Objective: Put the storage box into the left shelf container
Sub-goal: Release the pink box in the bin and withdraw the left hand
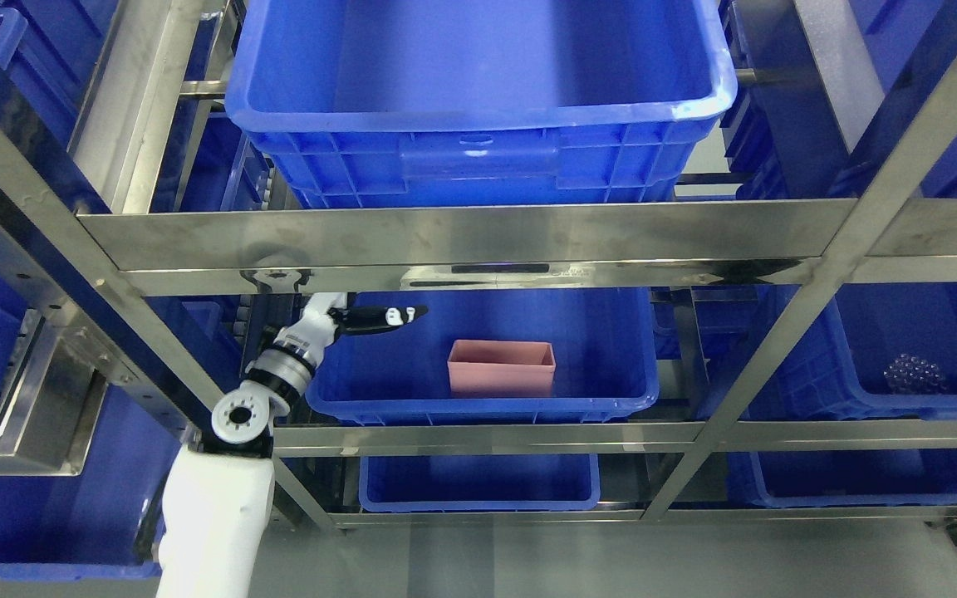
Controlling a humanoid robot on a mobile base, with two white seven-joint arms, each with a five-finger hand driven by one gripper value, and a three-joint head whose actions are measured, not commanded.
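The pink storage box (501, 366) is seen resting inside the blue shelf container (611, 357), right of the left hand (379, 318), whose fingers are extended and empty; placement appears done, withdrawal judged next.

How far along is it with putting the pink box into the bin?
The placing looks done: the pink storage box sits upright inside the middle-shelf blue bin. The left hand hovers over the bin's left edge, fingers extended, holding nothing. What seems left is drawing the arm out of the rack.

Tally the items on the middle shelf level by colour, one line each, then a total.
Blue bins: 2 (middle bin, right bin)
Pink storage box: 1
Cluster of clear beads: 1
Total: 4
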